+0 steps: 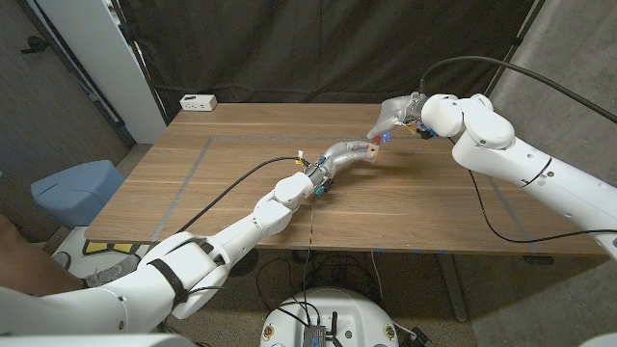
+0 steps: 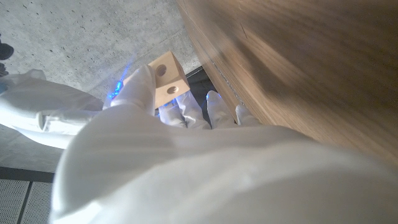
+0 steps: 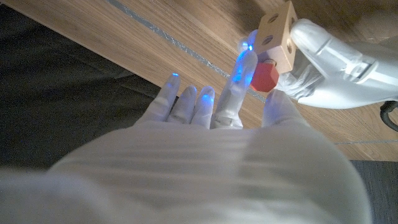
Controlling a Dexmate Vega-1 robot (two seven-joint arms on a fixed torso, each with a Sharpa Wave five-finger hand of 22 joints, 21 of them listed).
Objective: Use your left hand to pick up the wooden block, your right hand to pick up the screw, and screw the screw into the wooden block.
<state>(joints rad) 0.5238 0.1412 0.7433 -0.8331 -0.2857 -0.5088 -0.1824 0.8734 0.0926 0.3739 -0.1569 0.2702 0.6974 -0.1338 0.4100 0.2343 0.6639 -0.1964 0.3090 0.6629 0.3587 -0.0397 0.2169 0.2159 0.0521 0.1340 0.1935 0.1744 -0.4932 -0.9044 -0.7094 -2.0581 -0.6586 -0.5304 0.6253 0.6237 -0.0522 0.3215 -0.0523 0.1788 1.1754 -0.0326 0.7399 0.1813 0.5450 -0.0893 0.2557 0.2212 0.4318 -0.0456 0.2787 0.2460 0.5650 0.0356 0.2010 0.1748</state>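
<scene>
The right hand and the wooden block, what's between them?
The red screw, pinched by the right hand, sits against the block held by the left hand; the right wrist view shows it.

No legible text or labels.

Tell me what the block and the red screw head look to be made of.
Wooden block: pale, unfinished-looking wood, matte, with drilled round holes and faint grain. Screw: its red faceted head looks like plastic, smooth and evenly coloured, though painted wood is possible; the shaft is hidden.
</scene>
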